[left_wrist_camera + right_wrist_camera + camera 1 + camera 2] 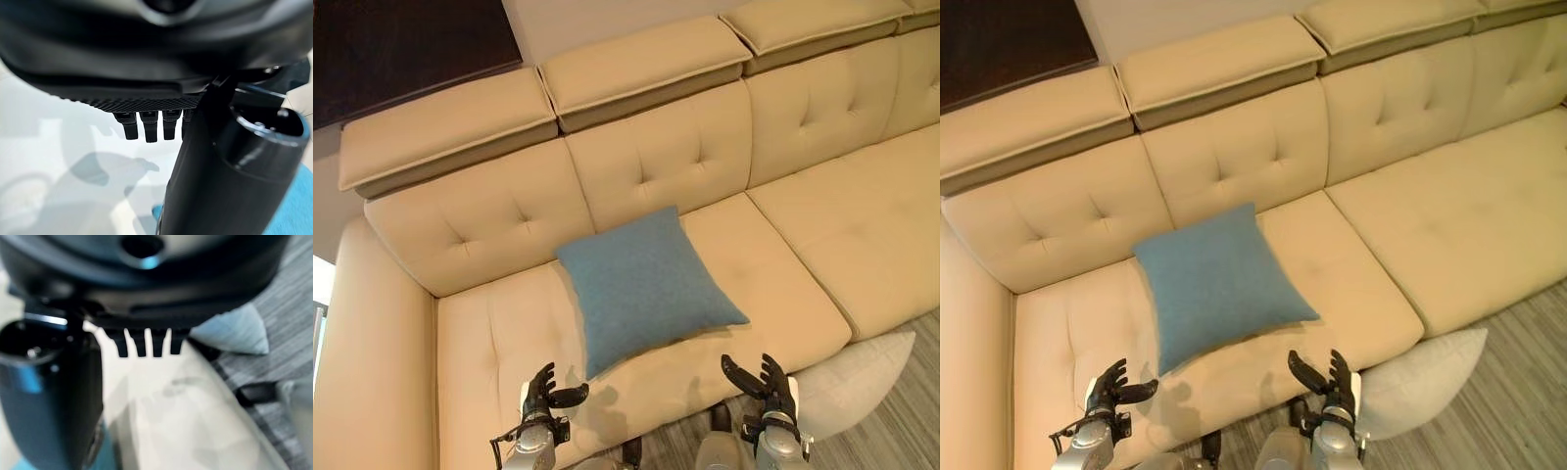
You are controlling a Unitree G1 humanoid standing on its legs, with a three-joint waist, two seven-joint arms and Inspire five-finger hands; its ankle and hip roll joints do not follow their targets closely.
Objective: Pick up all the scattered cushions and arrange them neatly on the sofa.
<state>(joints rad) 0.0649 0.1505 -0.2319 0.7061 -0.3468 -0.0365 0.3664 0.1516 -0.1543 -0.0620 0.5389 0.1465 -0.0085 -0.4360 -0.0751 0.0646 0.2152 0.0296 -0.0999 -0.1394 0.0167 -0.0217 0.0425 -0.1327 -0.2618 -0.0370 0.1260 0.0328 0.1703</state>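
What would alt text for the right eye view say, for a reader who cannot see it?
A blue cushion lies flat on the seat of a beige sofa, while a light grey cushion rests on the floor against the sofa's front edge. The robot's left hand and right hand hover open at the seat's near edge, holding nothing.

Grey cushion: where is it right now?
The grey cushion lies on the floor against the sofa's front edge, to the robot's right, just beside the open right hand. The blue cushion is on the seat.
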